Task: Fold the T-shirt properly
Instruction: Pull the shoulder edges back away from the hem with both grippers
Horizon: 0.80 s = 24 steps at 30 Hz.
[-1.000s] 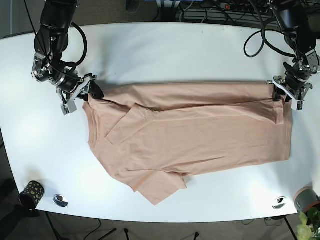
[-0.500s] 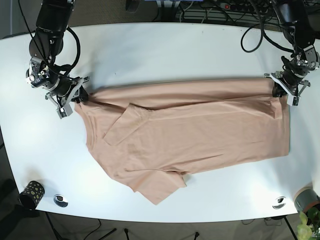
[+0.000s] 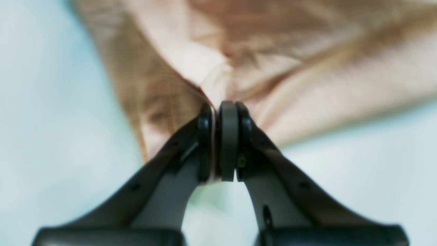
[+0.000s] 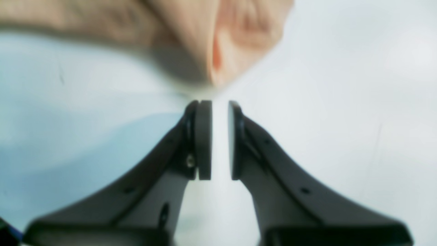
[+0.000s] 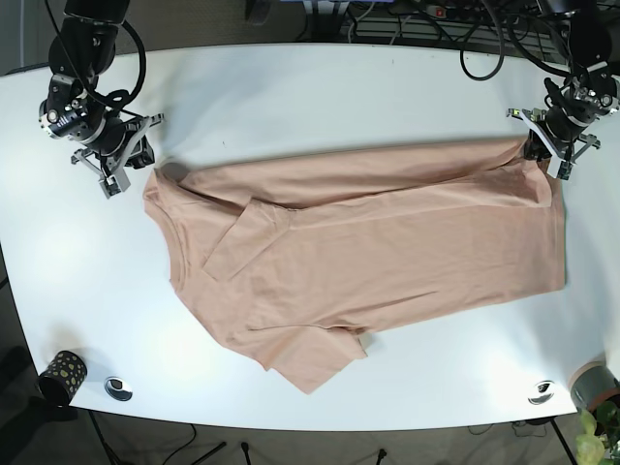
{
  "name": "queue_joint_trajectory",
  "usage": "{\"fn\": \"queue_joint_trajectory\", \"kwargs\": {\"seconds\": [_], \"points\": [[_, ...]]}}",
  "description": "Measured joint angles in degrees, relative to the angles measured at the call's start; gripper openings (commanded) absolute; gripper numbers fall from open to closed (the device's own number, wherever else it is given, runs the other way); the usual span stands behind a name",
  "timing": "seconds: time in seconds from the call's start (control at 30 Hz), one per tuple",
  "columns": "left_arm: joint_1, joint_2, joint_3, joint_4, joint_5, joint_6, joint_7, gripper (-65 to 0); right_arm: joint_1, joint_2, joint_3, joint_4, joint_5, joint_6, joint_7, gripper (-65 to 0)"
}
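Two hands now differ: right hand (image 4: 215, 140) has let go, pads narrowly apart, salmon cotton T-shirt (image 5: 368, 257) shoulder just ahead on white surface (image 5: 310, 97). Left hand (image 3: 218, 140) still pinches hem corner; release next, likely.

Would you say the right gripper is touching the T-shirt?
Apart. The right wrist view shows the right gripper nearly shut, with bare table between its tips and the T-shirt.

A robotics lab or test room is suggested. A large white table (image 5: 320, 87) with rounded corners is seen from overhead, with two black robot arms mounted at its far corners. Power strips and tangled black cables (image 5: 426, 17) are seen behind it, and tripod legs (image 5: 208, 451) on dark flooring below.
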Motion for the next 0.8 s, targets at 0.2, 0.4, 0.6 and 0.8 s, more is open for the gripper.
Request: {"fn": "queue_joint_trajectory", "kwargs": {"seconds": [0.2, 0.4, 0.6, 0.8], "points": [[1.5, -0.1, -2.8, 0.3, 0.2, -0.9, 0.2, -62.2, -1.7, -0.4, 0.4, 0.1, 1.8, 0.04, -0.1, -57.2], [1.5, -0.1, -2.9, 0.3, 0.1, -0.9, 0.2, -61.9, -0.9, -0.1, 2.3, 0.0, 3.1, -0.02, 0.1, -28.4], [1.4, -0.1, -2.8, 0.3, 0.1, -0.9, 0.2, -60.6, 2.1, -2.1, 2.2, -0.1, 3.3, 0.02, 0.2, -14.0], [1.3, -0.1, -2.8, 0.7, 0.1, -0.9, 0.2, -52.8, 3.2, -3.1, -0.6, -0.1, 2.5, -0.04, -0.3, -16.3]]}}
